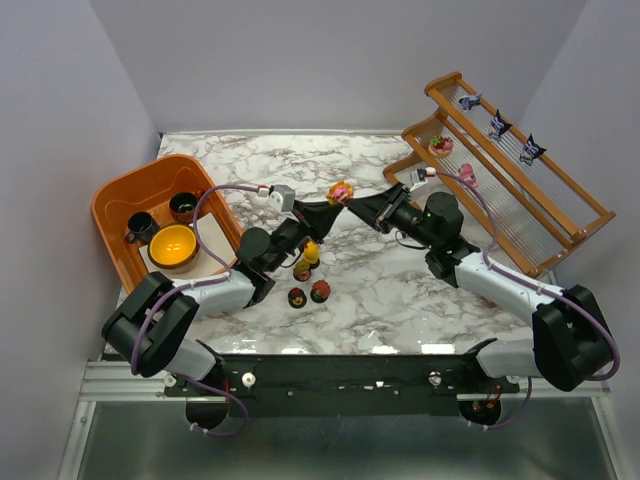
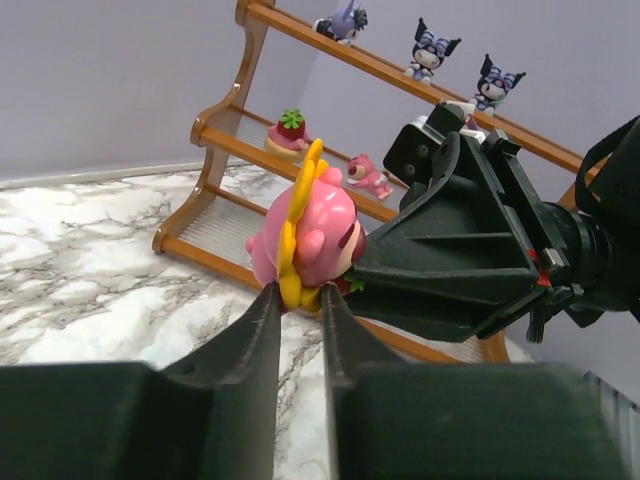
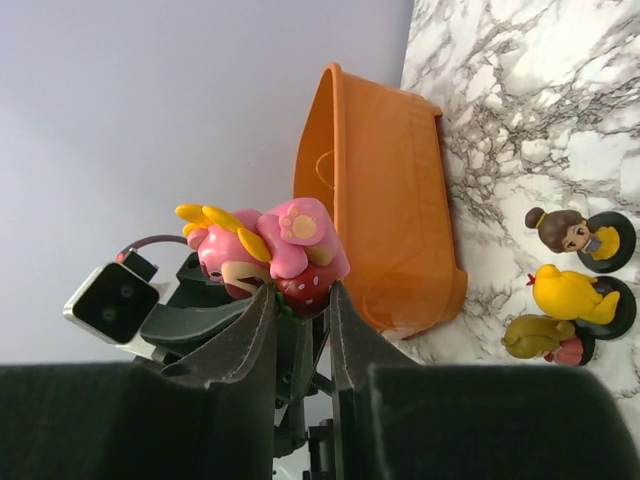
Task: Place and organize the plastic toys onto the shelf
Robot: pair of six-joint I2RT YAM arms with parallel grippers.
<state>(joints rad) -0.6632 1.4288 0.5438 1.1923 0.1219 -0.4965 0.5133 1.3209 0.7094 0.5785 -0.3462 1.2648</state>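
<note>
Far left: orange tub (image 1: 112, 215) holding two dark cups (image 1: 185, 205) and a yellow bowl (image 1: 172, 246); neither claw is near them. The left arm runs from beside the tub toward the middle of the table (image 1: 400, 290). Four loose toys (image 1: 311, 252) sit just beside its forearm. A yellow one and a brown one stand close together, and two on dark round bases are a bit nearer the arm bases. All four are apart from both claws.

Mid-table, up off the marble: pink toy (image 1: 341, 191) with yellow petals, held by both claws at once. The left gripper (image 2: 298, 295) comes in from the left, fingers nearly closed, pinching the yellow rim at the toy's underside. The right gripper (image 3: 300, 292) comes in from the right, gap just as narrow, clamped on the red strawberry part. The two sets of tips almost meet around the toy.

Right: the shelf (image 1: 520, 205), slanted, well apart from the held toy. The right arm's wrist and forearm lie between the toy and the shelf. From the left wrist camera the right claw's black body covers part of the lower tier. The upper tier carries three purple-black figurines (image 1: 498, 125) in a row. The lower tier has a strawberry-topped toy (image 1: 441, 145) and a small pink toy (image 1: 466, 175), near each other toward its far end.
</note>
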